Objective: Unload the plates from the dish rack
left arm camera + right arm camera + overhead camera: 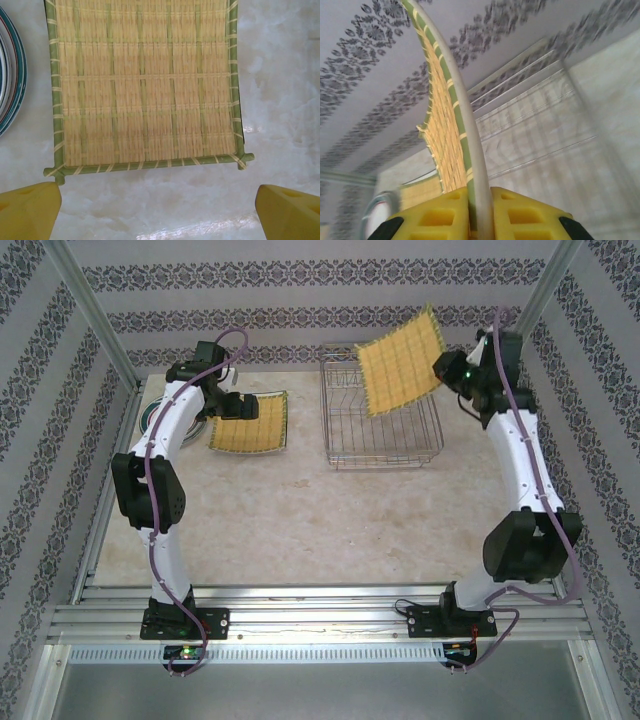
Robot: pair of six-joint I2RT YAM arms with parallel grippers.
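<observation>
My right gripper (445, 368) is shut on the edge of a yellow woven square plate (402, 360) and holds it tilted in the air above the silver wire dish rack (385, 462). In the right wrist view the plate (445, 125) stands on edge, pinched between the yellow fingers of that gripper (480, 205), with the rack (545, 140) below. A second yellow woven plate (250, 423) lies flat on the table at the left. My left gripper (228, 405) hovers at its left edge. In the left wrist view that gripper (157, 200) is open, with bare table between its fingers, just short of the plate (145, 85).
Round plates with a green-banded rim (152, 418) lie stacked left of the flat woven plate, seen as a curved edge (12, 85) in the left wrist view. Metal frame posts and patterned walls close in the table. The marbled tabletop (300, 520) stretches between rack and arm bases.
</observation>
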